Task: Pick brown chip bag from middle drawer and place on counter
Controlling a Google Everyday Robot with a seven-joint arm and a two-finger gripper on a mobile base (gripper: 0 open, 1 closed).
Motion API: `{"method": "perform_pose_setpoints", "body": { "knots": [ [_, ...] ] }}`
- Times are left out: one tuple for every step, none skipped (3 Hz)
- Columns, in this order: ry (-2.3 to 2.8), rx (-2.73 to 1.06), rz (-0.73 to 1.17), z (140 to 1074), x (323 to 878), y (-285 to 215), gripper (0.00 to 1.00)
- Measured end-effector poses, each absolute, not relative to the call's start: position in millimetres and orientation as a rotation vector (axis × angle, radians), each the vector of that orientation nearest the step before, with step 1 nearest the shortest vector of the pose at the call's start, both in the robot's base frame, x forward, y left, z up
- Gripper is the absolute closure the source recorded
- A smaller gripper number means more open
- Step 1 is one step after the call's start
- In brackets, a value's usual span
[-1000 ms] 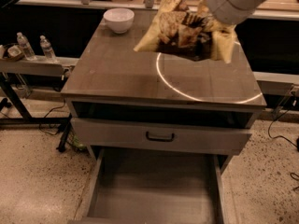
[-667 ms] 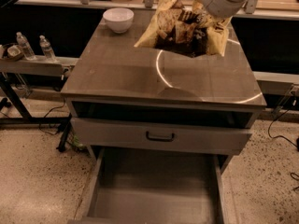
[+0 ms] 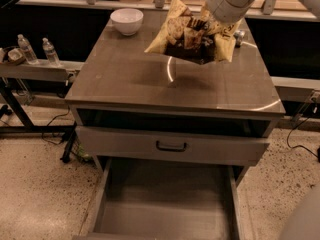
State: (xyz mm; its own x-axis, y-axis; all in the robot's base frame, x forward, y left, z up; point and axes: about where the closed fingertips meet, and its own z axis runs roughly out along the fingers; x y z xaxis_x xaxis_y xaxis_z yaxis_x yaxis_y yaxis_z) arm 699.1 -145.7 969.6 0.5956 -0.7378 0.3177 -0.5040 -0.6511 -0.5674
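My gripper [image 3: 200, 23] comes in from the top right on a white arm and is opening on the brown chip bag [image 3: 189, 39]. The bag hangs crumpled in the air, its tan-yellow ends spread out, above the back middle of the counter [image 3: 130, 79]. Its shadow falls on the counter just below it, beside the thin white ring [image 3: 170, 70]. The middle drawer [image 3: 165, 204] stands pulled open at the bottom of the view, and its flat grey floor is bare.
A white bowl [image 3: 126, 20] sits at the counter's back left corner. A small silver roll [image 3: 240, 35] lies behind the bag at the back right. A closed drawer front with a black handle [image 3: 171, 146] is above the open drawer. Two water bottles [image 3: 25, 48] stand on a shelf at left.
The gripper and the bag have shifted slightly left and away over the back of the counter. The gripper is opening on the bag. The drawer stays open.
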Motion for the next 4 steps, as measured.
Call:
{"method": "perform_pose_setpoints", "body": {
  "knots": [
    [0.988,-2.393,-0.7,953,707,-138,0.61],
    [0.982,-2.388,-0.652,935,713,-128,0.3],
    [0.979,-2.381,-0.636,929,716,-123,0.07],
    [0.982,-2.345,-0.653,941,717,-125,0.0]
  ]
}}
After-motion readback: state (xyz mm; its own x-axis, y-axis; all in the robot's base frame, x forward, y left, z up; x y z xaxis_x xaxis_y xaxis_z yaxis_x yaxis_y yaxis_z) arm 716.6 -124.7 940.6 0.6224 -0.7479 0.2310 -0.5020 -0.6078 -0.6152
